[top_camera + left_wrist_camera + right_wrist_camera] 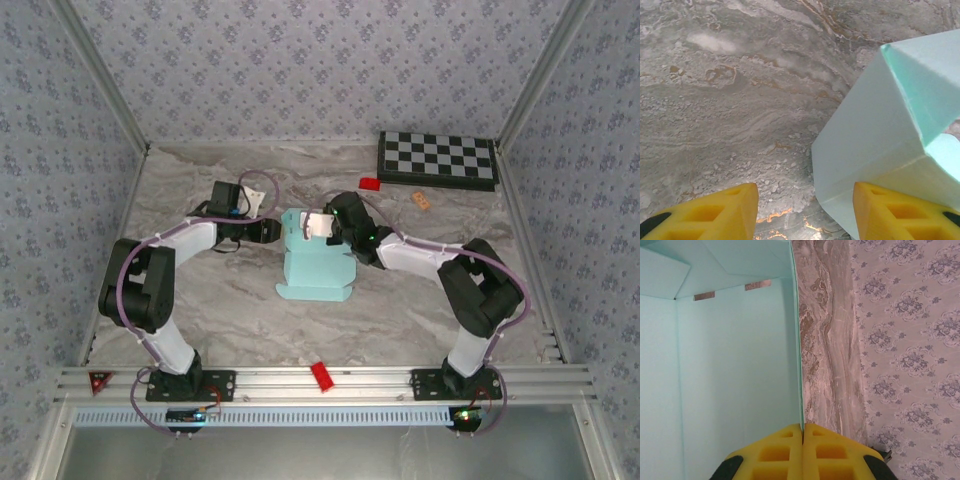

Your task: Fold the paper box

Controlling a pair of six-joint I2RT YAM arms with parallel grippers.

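Note:
The paper box (315,265), pale light-blue card, stands partly folded in the middle of the table, with raised walls at its far end. My right gripper (326,226) is shut on the top edge of one upright wall. In the right wrist view, the yellow fingertips (803,428) pinch that thin edge, and the box's inside (735,365) lies to their left. My left gripper (281,230) is at the box's far left corner. In the left wrist view it stands open (805,212), with a folded corner of the box (880,140) reaching into the gap beside the right finger (900,210).
A black-and-white checkerboard (437,160) lies at the back right. Near it are a small red piece (369,183) and a small orange piece (421,201). A red block (321,376) sits on the front rail. Wallpapered walls close in the table on three sides.

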